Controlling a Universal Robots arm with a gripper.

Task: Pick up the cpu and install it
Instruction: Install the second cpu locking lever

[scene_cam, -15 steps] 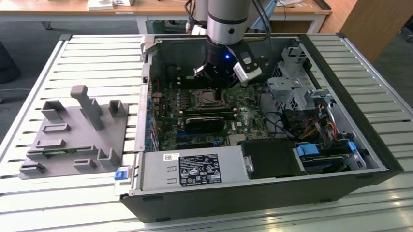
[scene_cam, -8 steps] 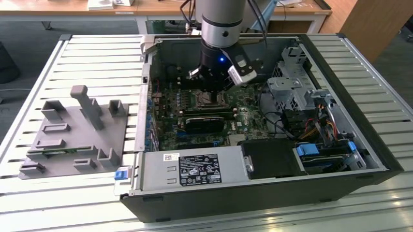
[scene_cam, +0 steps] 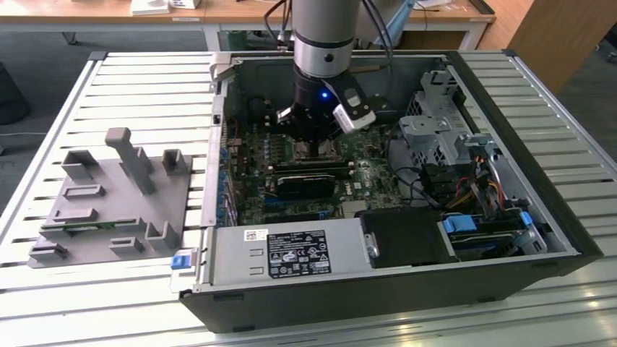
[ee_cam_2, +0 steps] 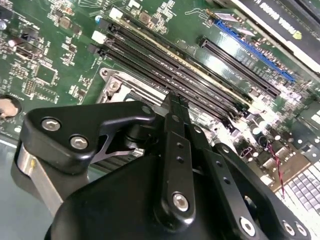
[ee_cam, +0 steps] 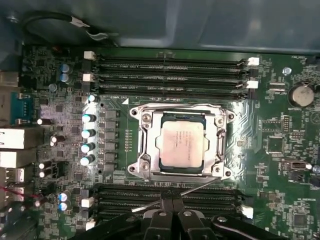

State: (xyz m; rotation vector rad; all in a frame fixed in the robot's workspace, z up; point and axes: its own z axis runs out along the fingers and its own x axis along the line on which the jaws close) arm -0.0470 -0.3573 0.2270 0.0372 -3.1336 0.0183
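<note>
Cpu [ee_cam: 182, 145] seated in motherboard socket [ee_cam: 141, 166], gripper [ee_cam: 172, 200] just beside it, fingers together, holding nothing

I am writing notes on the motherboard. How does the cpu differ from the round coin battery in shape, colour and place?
The cpu is square and pale silver-grey; the coin battery is round and shinier. The cpu lies inside the metal-framed socket at the board's middle; the battery sits off beside the memory slots. Both lie flat on the green board.
</note>
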